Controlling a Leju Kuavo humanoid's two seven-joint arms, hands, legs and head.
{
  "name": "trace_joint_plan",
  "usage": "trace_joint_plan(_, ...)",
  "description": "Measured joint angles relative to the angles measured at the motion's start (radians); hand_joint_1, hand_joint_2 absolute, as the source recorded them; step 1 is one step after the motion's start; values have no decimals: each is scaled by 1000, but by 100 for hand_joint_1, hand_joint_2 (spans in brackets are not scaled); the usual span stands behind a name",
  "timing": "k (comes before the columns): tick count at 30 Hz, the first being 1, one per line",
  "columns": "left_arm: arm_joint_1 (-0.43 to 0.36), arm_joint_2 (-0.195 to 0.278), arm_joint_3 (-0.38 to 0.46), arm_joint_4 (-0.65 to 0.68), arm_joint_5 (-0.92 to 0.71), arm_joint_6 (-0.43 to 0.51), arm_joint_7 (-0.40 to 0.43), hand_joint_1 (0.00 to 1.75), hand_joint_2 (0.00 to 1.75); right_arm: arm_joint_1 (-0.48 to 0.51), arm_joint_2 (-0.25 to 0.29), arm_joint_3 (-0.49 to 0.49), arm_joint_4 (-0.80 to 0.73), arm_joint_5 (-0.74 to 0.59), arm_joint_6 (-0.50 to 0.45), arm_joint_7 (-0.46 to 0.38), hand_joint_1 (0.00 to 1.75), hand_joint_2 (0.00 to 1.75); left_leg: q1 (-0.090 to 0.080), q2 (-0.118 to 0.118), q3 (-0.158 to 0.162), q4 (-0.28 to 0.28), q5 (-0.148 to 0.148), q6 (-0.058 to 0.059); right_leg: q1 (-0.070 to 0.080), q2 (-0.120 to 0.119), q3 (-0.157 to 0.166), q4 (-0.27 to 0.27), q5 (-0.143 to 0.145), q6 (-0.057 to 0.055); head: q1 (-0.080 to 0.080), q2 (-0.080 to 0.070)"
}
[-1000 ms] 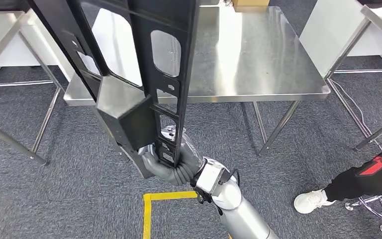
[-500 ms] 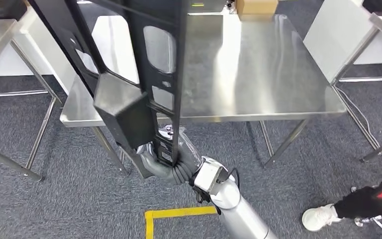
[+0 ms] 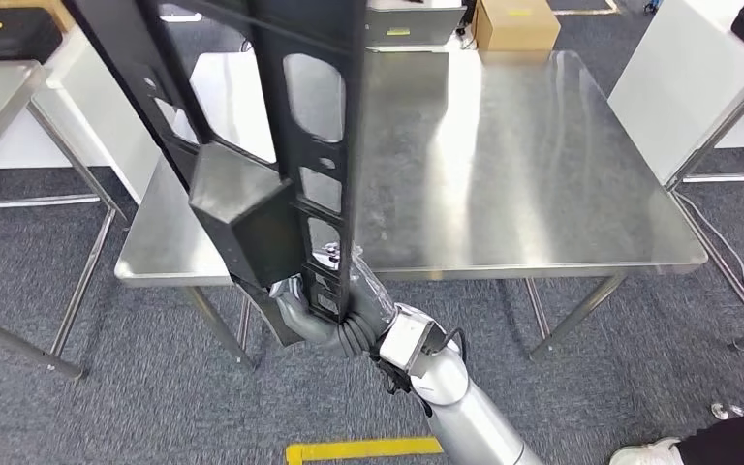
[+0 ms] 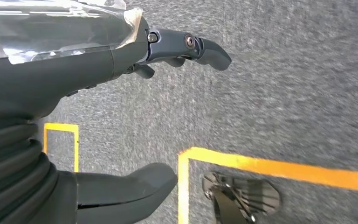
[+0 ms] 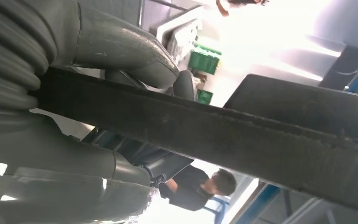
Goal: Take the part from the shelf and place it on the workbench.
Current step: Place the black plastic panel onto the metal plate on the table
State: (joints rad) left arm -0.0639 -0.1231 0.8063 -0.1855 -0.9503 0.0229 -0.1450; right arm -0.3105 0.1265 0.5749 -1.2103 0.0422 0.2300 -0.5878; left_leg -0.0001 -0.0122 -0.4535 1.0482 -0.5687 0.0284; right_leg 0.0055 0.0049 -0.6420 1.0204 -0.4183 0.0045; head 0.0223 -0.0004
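Observation:
The part (image 3: 291,145) is a long black frame with cut-out windows and a boxy block low on it. It stands nearly upright in front of me, its top past the picture's upper edge. My right hand (image 3: 325,305) grips its lower end, just short of the near edge of the steel workbench (image 3: 504,145). The right wrist view has the part (image 5: 223,130) as a dark bar crossing the picture, with my right hand (image 5: 102,65) wrapped around it. My left hand (image 4: 121,116) hangs over the carpet with fingers apart and nothing in it.
Yellow floor tape (image 3: 363,449) marks the carpet by my feet. A cardboard box (image 3: 515,21) sits beyond the workbench's far edge. Other steel tables (image 3: 0,97) flank it on the left and right. A person's shoe (image 3: 654,452) is at the lower right.
The whole view has shifted: the workbench is nearer and lower in the picture, the tape closer to the bottom edge. The part stays in my right hand.

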Motion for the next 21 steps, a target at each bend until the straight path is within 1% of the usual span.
trace_joint_plan(1,-3,-1,0,0,0,0,0,0,175,-4,4,0,0,-2,-1,0,175,175,1,2,-19,39,0,-4,-3,0,15,-1,-1,-10,-1,0)
trace_joint_plan(2,-5,-2,0,0,-1,0,0,0,175,-5,7,-1,0,-3,-3,1,175,175,2,3,-54,96,-7,-9,-6,0,29,-1,-5,-19,-2,0)
trace_joint_plan(3,-6,-3,0,0,-1,0,0,0,175,-6,9,-1,0,-5,-5,2,175,175,4,5,-97,158,-23,-15,-5,0,38,-1,-15,-25,-3,0)
trace_joint_plan(4,-6,-3,0,0,-1,0,0,0,175,-4,11,-1,0,-6,-6,2,175,175,6,5,-143,210,-51,-21,-5,0,46,-1,-23,-29,-4,0)
trace_joint_plan(5,-4,-3,1,0,-2,0,0,0,175,-2,11,-1,0,-6,-7,3,175,175,8,5,-182,244,-79,-26,-5,3,55,-1,-32,-30,-3,0)
trace_joint_plan(6,-1,-3,2,0,-2,0,0,0,175,1,12,-1,0,-6,-7,4,175,175,9,6,-210,251,-94,-28,-5,6,65,-1,-42,-29,-4,0)
trace_joint_plan(7,0,-2,3,0,-2,0,0,0,175,3,12,-1,0,-6,-8,6,175,175,10,6,-223,231,-90,-29,-6,8,76,-1,-52,-28,-4,0)
trace_joint_plan(8,0,-2,3,0,-3,0,0,0,175,4,12,-1,0,-6,-8,7,175,175,11,7,-223,185,-58,-27,-6,10,89,-1,-62,-25,-4,0)
trace_joint_plan(9,0,-2,4,0,-4,1,0,0,175,5,12,-1,0,-6,-9,8,175,175,11,8,-214,123,-5,-22,-6,11,98,-2,-72,-22,-3,0)
trace_joint_plan(10,1,-1,4,0,-5,1,0,0,175,5,13,-1,0,-6,-10,9,175,175,8,8,-203,70,39,-16,-3,13,109,-1,-83,-18,-3,0)
trace_joint_plan(11,1,-1,4,0,-7,1,0,0,175,5,14,-1,0,-6,-10,10,175,175,5,7,-193,32,66,-9,-1,14,116,-2,-94,-13,-3,0)
trace_joint_plan(12,2,-1,4,0,-9,1,0,0,175,6,15,-2,0,-6,-11,11,175,175,3,6,-186,10,77,-2,2,16,125,-1,-100,-6,-3,0)
trace_joint_plan(13,2,-1,4,0,-11,1,0,0,175,7,16,-2,0,-6,-11,11,175,175,0,4,-180,4,70,5,5,18,135,1,-103,2,-4,0)
trace_joint_plan(15,2,-4,5,0,-13,3,0,0,175,8,17,-6,-2,-6,-13,12,175,175,3,4,-150,-10,79,19,6,17,146,15,-106,17,-3,0)
trace_joint_plan(16,2,-4,5,0,-14,3,1,0,175,7,17,-9,-2,-6,-15,12,175,175,5,5,-133,-15,83,26,6,14,136,41,-109,23,-2,0)
trace_joint_plan(17,1,-5,5,0,-14,3,1,0,175,6,17,-12,-2,-7,-17,11,175,175,7,5,-117,-18,83,30,4,12,113,84,-117,26,-1,0)
trace_joint_plan(18,0,-5,5,0,-14,4,1,0,175,5,16,-15,-2,-7,-18,12,175,175,8,6,-107,-20,74,31,1,9,74,142,-129,26,1,0)
trace_joint_plan(19,-1,-5,5,0,-14,4,1,0,175,5,15,-18,-1,-7,-19,12,175,175,8,6,-99,-20,65,32,-2,8,26,204,-146,24,1,0)
trace_joint_plan(20,-1,-5,5,0,-14,4,1,0,175,7,13,-22,0,-7,-20,12,175,175,8,4,-91,-20,55,32,-4,8,-19,252,-164,22,1,0)
trace_joint_plan(21,0,-5,5,0,-14,5,1,0,175,8,12,-25,2,-6,-22,12,175,175,8,2,-80,-20,44,30,-6,7,-53,274,-176,23,1,0)
